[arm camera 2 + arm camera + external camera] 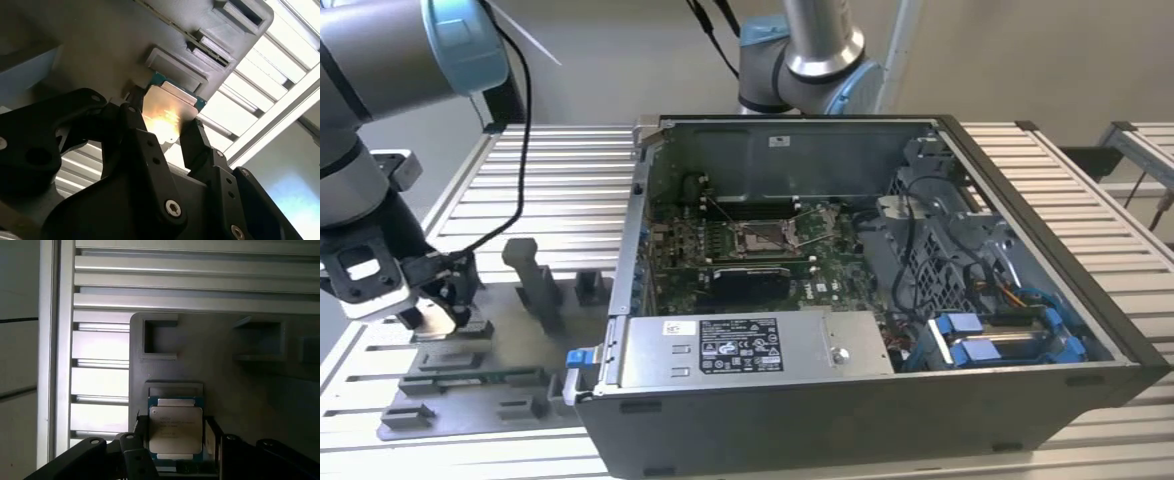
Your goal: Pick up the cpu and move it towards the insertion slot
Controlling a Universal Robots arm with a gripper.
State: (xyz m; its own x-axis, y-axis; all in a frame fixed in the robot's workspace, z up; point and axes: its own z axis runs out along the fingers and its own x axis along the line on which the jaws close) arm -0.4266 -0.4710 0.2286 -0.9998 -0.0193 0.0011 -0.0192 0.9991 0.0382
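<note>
One gripper [434, 312] hangs low over the grey tray [494, 385] on the slatted table [560, 165], at the exterior view's left. In both wrist views, fingers [140, 437] are drawn in narrow, clamped on opposite edges of the cpu [176, 432], silvery top showing. Cannot tell if it's lifted off the tray. Insertion slot [767, 237] is on the green motherboard [678, 248] inside the open computer case [854, 425], well apart from the gripper.

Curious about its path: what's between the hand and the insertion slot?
Exterior view: between hand and insertion slot stand grey tray blocks and the computer case's wall.
</note>
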